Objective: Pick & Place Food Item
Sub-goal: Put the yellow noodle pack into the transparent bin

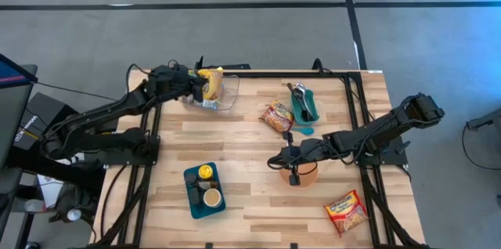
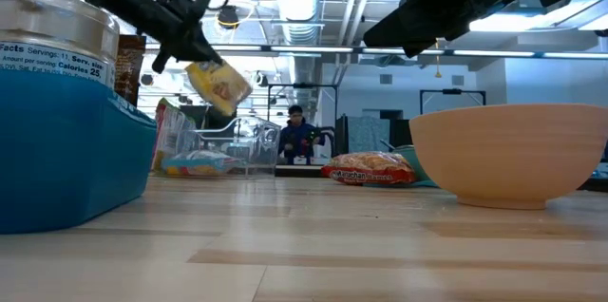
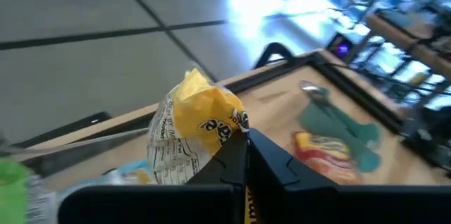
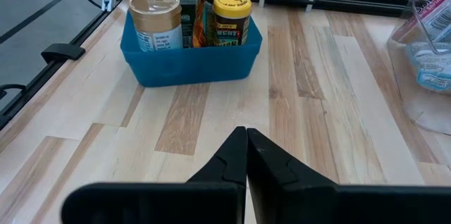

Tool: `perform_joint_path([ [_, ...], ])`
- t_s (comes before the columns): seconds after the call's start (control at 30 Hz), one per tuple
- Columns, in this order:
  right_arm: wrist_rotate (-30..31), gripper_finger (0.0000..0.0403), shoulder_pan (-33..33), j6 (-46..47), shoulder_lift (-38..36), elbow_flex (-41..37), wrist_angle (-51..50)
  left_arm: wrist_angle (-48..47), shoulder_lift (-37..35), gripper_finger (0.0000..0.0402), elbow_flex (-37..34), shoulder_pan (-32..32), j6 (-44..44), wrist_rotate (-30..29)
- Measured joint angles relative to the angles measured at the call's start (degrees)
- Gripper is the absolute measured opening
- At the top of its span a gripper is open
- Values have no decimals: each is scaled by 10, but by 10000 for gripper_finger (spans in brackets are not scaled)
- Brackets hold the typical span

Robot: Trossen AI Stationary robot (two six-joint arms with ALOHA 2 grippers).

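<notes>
Holding a yellow snack bag (image 1: 210, 82), left claw (image 1: 200, 84) clamped above clear bin (image 1: 223, 96).
Right claw (image 1: 275, 161) closed, empty, raised near orange bowl (image 1: 307, 175); ramen packet (image 1: 277, 116) nearby.

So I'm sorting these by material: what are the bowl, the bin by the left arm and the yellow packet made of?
Bowl: probably matte plastic or ceramic, opaque peach. Bin: clear rigid plastic, see-through. Yellow packet: crinkled printed film, creased.
</notes>
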Motion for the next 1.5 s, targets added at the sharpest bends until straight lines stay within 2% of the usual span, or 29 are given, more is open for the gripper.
perform_joint_path([
  [0.27, 0, 0, 0, -3, 0, 0, 0, 20, 61, 0, 0, 36, 9, 31],
  [0.6, 0, 0, 0, -5, 0, 0, 0, 47, 121, 0, 0, 44, 34, 31],
  [1.0, 0, 0, 0, -5, 0, 0, -1, 30, 143, 0, 0, 64, 29, 30],
  [1.23, 0, 0, 0, -5, 0, 0, -1, -15, 139, 0, 0, 81, 10, 21],
  [1.5, 0, 0, 0, -5, 0, 0, -1, -19, 139, 0, 0, 82, 9, 5],
])
